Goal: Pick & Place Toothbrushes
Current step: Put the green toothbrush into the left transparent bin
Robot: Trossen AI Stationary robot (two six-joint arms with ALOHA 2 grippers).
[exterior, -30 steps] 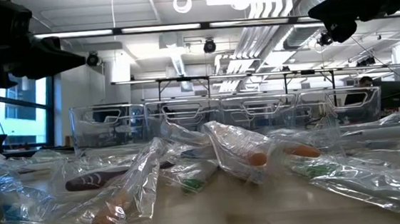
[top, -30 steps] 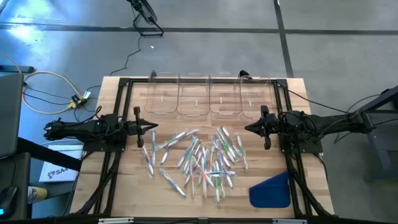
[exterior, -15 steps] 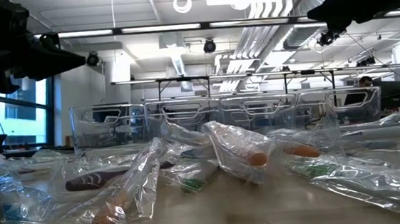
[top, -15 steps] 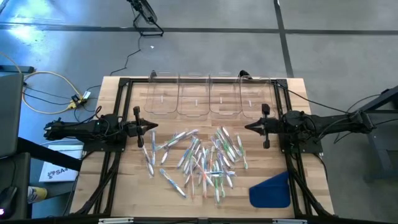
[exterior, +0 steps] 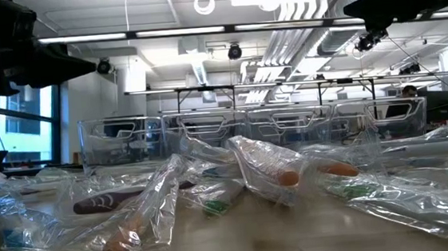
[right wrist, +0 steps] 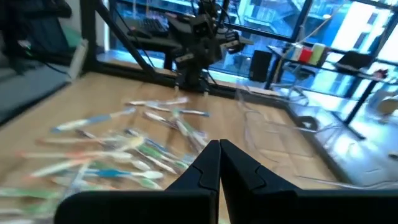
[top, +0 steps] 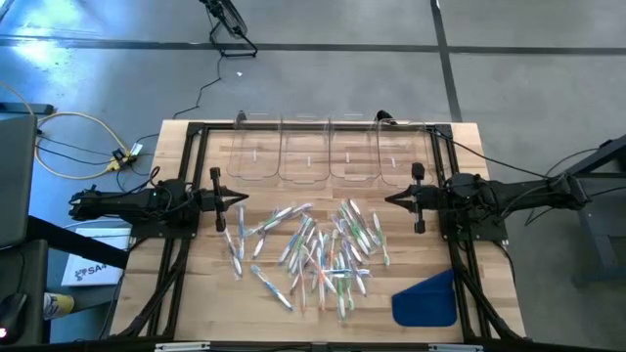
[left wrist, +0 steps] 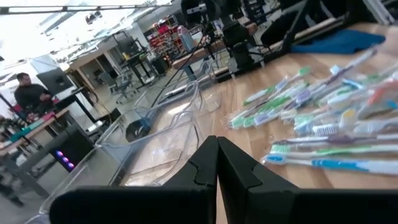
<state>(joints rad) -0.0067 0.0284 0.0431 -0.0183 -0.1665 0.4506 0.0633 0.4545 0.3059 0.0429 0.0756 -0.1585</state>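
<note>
Toothbrushes lie untouched; left claw, right claw closed, empty.

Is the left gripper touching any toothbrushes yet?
Apart. The high view shows the left gripper shut, with bare table between it and the toothbrushes.

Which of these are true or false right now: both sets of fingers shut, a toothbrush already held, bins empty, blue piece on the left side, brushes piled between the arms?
1. Both the left gripper and right gripper have their fingers shut. True.
2. The right gripper holds a toothbrush. False: it holds nothing and hangs above the table.
3. The clear bins at the far edge have no toothbrushes in them. True.
4. The blue flat piece lies at the table's left side. False: it lies at the near right corner.
5. The toothbrushes lie scattered on the table between the two arms. True.
</note>
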